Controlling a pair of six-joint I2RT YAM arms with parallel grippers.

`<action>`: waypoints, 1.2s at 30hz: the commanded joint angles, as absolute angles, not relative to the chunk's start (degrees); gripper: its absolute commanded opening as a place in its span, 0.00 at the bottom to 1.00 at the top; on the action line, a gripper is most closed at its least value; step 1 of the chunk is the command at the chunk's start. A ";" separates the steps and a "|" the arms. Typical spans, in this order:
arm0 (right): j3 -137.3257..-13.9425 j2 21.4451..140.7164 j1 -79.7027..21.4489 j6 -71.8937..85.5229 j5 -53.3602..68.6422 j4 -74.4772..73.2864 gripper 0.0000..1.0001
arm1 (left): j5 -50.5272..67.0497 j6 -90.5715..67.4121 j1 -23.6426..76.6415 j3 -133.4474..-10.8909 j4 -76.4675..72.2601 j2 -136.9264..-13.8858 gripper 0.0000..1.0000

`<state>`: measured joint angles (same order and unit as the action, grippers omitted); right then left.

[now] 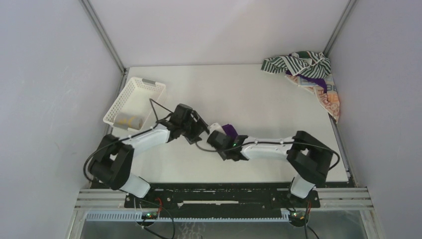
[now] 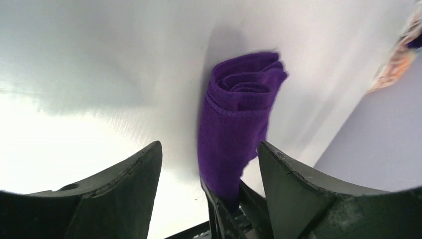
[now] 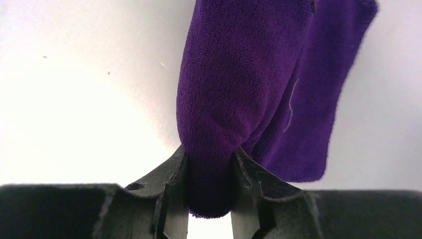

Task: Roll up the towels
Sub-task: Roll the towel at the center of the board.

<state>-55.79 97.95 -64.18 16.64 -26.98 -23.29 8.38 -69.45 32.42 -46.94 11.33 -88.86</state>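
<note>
Right claw [image 3: 209, 172] clamped on rolled purple towel [image 3: 239, 84], roll end pinched between fingers. Left claw [image 2: 209, 159] spread wide, fingers either side of same roll, gaps showing. Roll at middle of table [image 1: 249, 94], where arms meet. Striped towel [image 1: 293, 62] and patterned towel [image 1: 329, 99] heaped upper right of top view. Yellow towel [image 1: 128, 121] rolled inside basket [image 1: 139, 97], upper left.

Purple towel [image 2: 239, 124], loosely rolled
</note>
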 commanded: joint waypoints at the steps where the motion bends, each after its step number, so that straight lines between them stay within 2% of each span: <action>1: -49.39 93.59 -54.40 15.85 1.46 -14.30 0.14 | 4.31 -69.12 29.38 -45.08 12.48 -79.65 0.76; 8: -39.32 93.44 -35.33 23.69 40.32 4.76 0.16 | 7.07 -68.34 29.77 -44.99 10.22 -79.67 0.78; 16: -30.86 108.86 -22.99 44.32 63.00 37.99 0.18 | 10.05 -68.89 33.23 -47.20 5.31 -85.07 0.78; 20: -29.35 117.28 -21.75 53.04 65.46 51.74 0.18 | 10.67 -68.89 34.51 -49.72 4.52 -89.22 0.78; 27: -29.00 122.65 -19.75 57.56 65.97 55.15 0.19 | 12.72 -67.52 34.97 -54.63 4.35 -96.31 0.76; 30: -29.81 121.80 -19.76 54.28 65.05 49.46 0.20 | 11.79 -67.21 35.15 -55.10 4.83 -97.68 0.75; 36: -32.93 115.30 -20.50 41.50 58.69 26.96 0.26 | 10.01 -67.06 35.63 -55.17 7.53 -100.38 0.69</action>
